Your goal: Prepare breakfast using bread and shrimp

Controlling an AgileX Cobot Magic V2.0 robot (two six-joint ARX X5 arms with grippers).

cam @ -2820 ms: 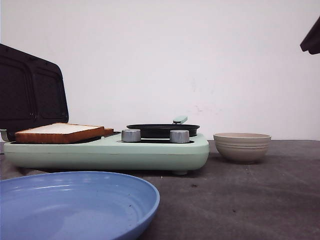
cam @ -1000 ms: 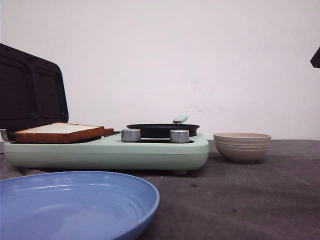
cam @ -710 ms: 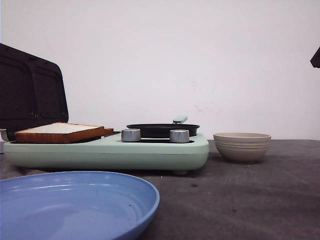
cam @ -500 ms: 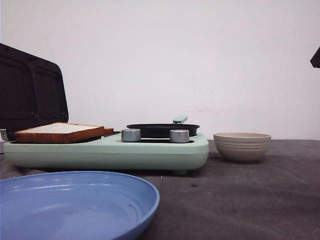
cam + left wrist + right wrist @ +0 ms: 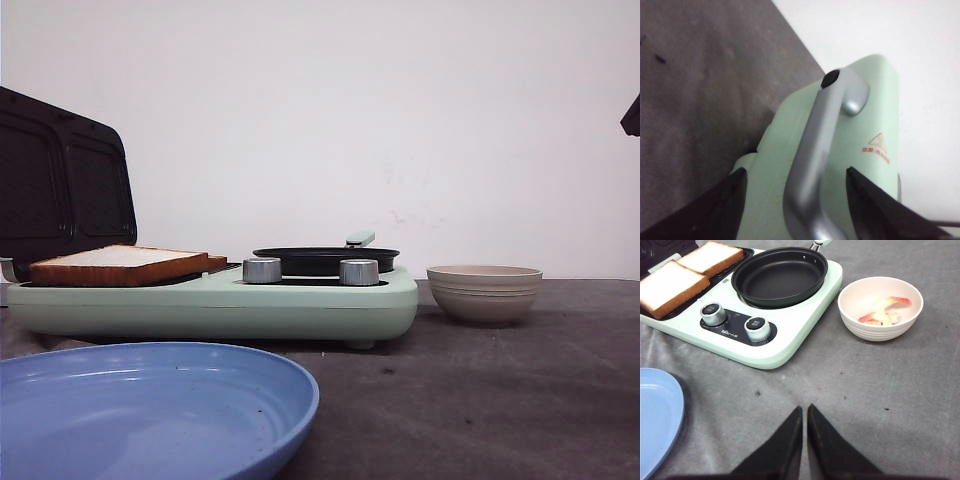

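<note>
Left fingers [image 5: 799, 210] spread wide around lid handle [image 5: 812, 155], ungripped. Right fingers [image 5: 804, 440] pressed together above counter [image 5: 880, 390], near shrimp [image 5: 882, 314].

Cooker body [image 5: 790, 347]: smooth mint plastic, satin sheen. Knobs [image 5: 757, 329]: brushed metal. Pan [image 5: 779, 276]: matt black coating. Table cover [image 5: 880, 390]: rough grey cloth. Plate [image 5: 150, 410]: glossy blue. Bowl [image 5: 485, 292]: matt beige, ribbed.

A grey, felt-like worktop [image 5: 880, 390] carries three things directly. A mint-green cooker [image 5: 250, 305] stands toward the left. Just beside its right end sits a beige ribbed bowl [image 5: 484, 292], apart from it. A blue plate [image 5: 150, 410] lies nearest the camera, in front of the cooker's left part.
</note>
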